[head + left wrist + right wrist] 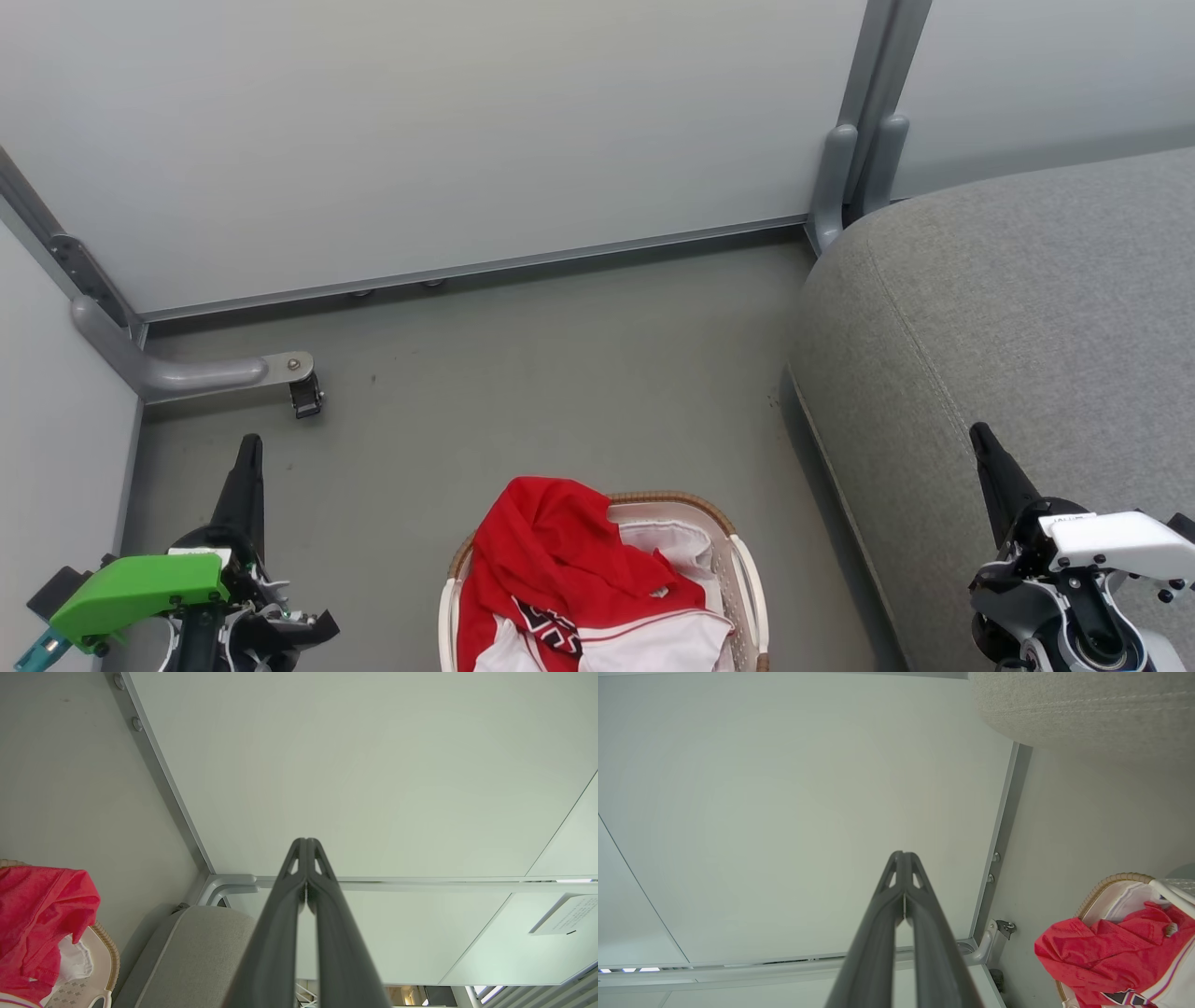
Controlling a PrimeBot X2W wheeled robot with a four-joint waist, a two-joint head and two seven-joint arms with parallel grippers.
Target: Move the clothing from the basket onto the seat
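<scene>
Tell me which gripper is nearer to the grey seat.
The right gripper: in the head view its shut jaws show against the seat, while the left gripper is over the floor, beyond the basket.

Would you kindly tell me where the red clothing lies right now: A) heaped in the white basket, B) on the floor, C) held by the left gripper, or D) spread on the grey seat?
A: the clothing is heaped in the basket, draping over its rim, apart from the seat and from the shut left gripper.
</scene>
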